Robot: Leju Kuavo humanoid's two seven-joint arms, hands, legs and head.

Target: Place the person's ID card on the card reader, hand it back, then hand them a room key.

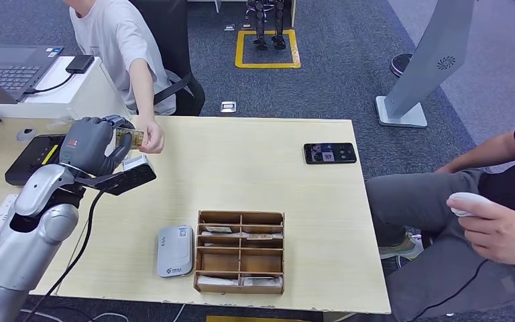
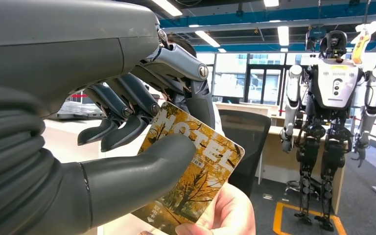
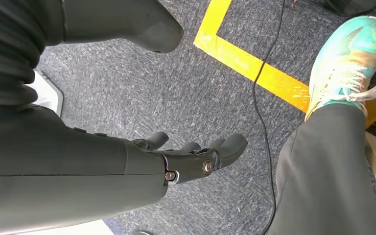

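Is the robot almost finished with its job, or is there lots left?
It looks near the end. The left hand pinches a yellow HOTEL room key, and the person's hand already touches it. What's left: letting go. The card reader lies bare on the table; no ID card is visible, so that part seems done. The right hand hangs open.

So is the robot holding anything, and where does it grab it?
Yes: the left hand pinches a hotel card by one end, thumb on its printed face. A person's hand touches the other end. The right hand holds nothing.

Card reader (image 1: 175,251) left of wooden organizer (image 1: 241,251), on table (image 1: 255,174).
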